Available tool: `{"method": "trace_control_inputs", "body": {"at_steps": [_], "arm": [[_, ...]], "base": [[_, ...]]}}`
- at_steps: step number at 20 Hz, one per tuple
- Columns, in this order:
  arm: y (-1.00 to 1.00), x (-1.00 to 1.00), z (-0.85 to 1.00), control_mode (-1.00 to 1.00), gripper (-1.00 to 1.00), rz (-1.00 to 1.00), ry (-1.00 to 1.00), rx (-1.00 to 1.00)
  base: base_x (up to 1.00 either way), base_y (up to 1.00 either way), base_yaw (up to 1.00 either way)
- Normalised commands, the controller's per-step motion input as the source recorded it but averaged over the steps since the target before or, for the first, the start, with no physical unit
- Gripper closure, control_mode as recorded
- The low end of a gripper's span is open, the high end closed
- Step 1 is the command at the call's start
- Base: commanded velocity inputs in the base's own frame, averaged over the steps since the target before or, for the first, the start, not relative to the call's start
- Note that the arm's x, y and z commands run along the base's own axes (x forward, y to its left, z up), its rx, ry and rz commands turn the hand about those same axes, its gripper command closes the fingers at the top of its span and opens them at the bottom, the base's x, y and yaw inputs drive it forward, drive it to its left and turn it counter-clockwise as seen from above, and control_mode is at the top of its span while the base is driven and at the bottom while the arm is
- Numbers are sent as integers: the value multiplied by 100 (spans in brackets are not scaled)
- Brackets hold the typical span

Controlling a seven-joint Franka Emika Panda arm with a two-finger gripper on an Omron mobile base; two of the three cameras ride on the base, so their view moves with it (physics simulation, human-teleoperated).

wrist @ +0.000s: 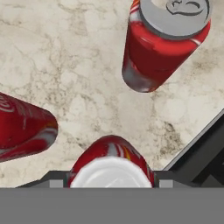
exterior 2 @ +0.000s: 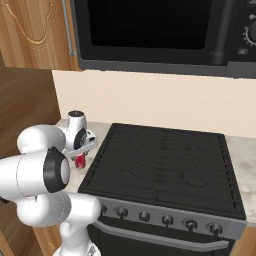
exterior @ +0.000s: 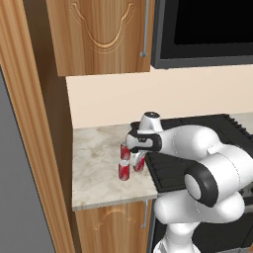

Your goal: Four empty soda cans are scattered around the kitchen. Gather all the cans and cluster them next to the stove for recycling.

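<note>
Three cans (wrist: 164, 48) stand on the tabletop (exterior: 99, 163) beside the stove (exterior 2: 165, 165); the hand (wrist: 111, 181) straddles the nearest, grip uncertain. Lifting off crooked could topple it into its close neighbours.

**Marble worktop with three cans**

The beige marbled worktop (exterior: 96, 163) sits at centre left of the left base view, between a wooden cabinet side on its left and the black stove (exterior: 170, 170) on its right. Three red soda cans (exterior: 124, 170) stand upright on it, clustered near its right edge, just beside the stove.
</note>
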Motion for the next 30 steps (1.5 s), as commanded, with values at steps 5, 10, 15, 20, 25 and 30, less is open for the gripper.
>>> {"method": "trace_control_inputs", "body": {"at_steps": [5, 10, 15, 20, 25, 30], "arm": [[0, 0, 0, -100, -100, 0, 0, 0], [0, 0, 15, -100, -100, 0, -3, 0], [0, -29, 53, -100, -100, -2, -6, 0], [-20, -58, 44, -100, -100, -20, 0, 0], [-39, -70, 32, -100, -100, -36, 0, 5], [-41, -70, 35, -100, -100, -38, 0, 7]], "base": [[0, 0, 0], [0, 0, 0], [0, 0, 0], [0, 0, 0], [0, 0, 0], [0, 0, 0]]}}
